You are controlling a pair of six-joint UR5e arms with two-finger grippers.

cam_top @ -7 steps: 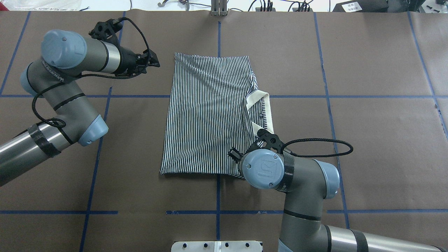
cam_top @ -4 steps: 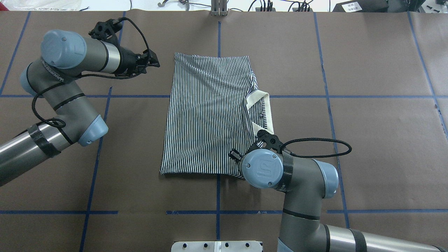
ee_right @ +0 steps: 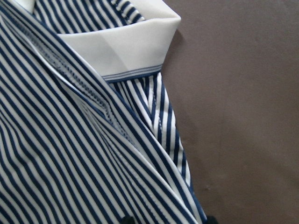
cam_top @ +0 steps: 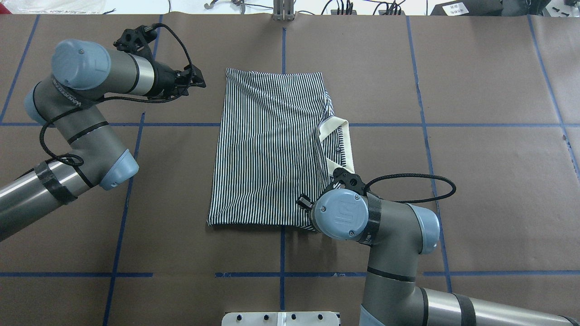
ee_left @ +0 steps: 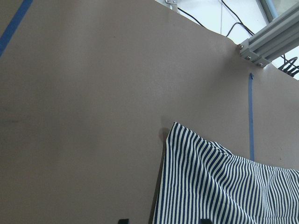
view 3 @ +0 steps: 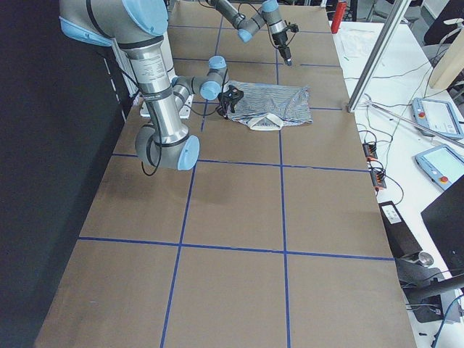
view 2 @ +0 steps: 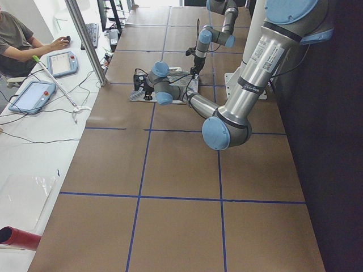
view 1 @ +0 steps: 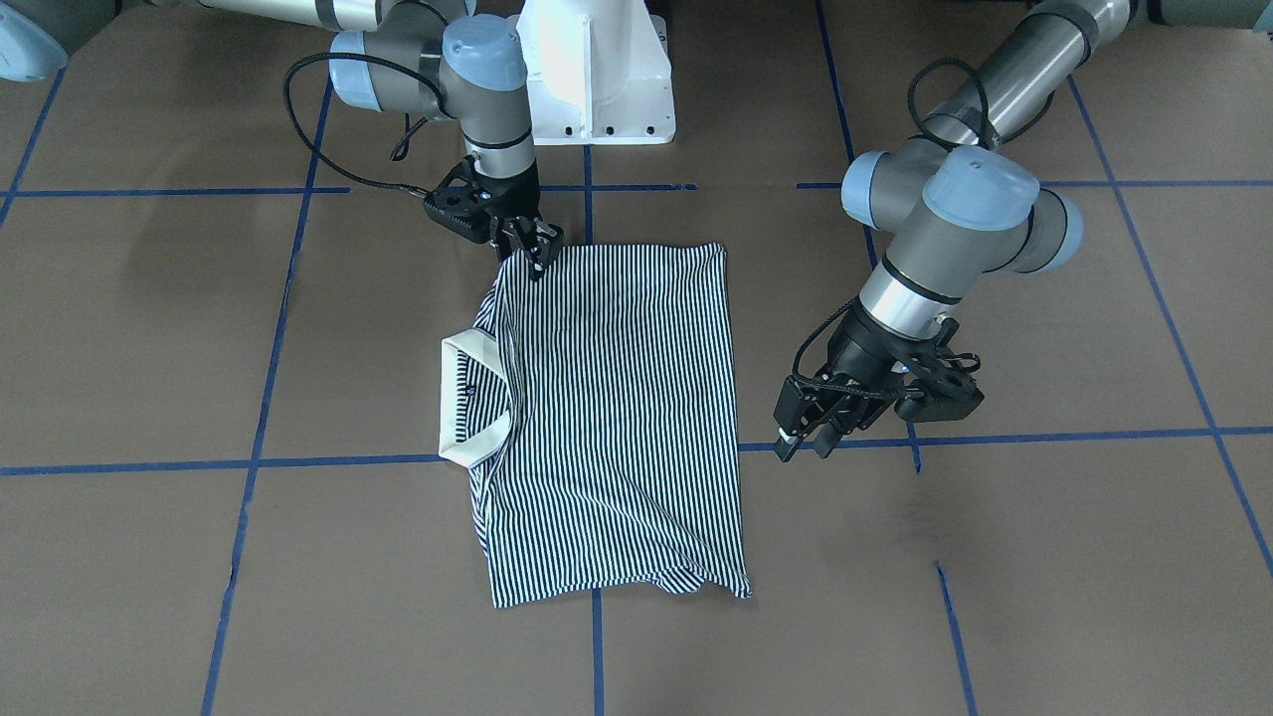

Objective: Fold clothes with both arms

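The striped polo shirt (cam_top: 267,149) lies folded into a rectangle at the table's middle, with its cream collar (cam_top: 337,136) sticking out on the right side. My left gripper (cam_top: 199,82) is open and empty, and hovers just left of the shirt's far left corner (ee_left: 175,128). In the front view it (view 1: 801,446) is clear of the cloth. My right gripper (view 1: 535,261) points down at the shirt's near right corner. It is hidden under its wrist in the overhead view. In the right wrist view its jaws (ee_right: 168,219) stand apart over the shirt's edge (ee_right: 154,154) below the collar (ee_right: 126,46).
The brown table cover carries a grid of blue tape lines (cam_top: 281,274). The white pedestal base (view 1: 597,70) stands at the near edge. A metal post (cam_top: 283,11) and cables sit at the far edge. An operator (view 2: 17,39) sits beyond that edge with tablets.
My right arm's wrist has shifted slightly away from the robot over the shirt's near right corner. My left arm has barely moved. The shirt has not moved.
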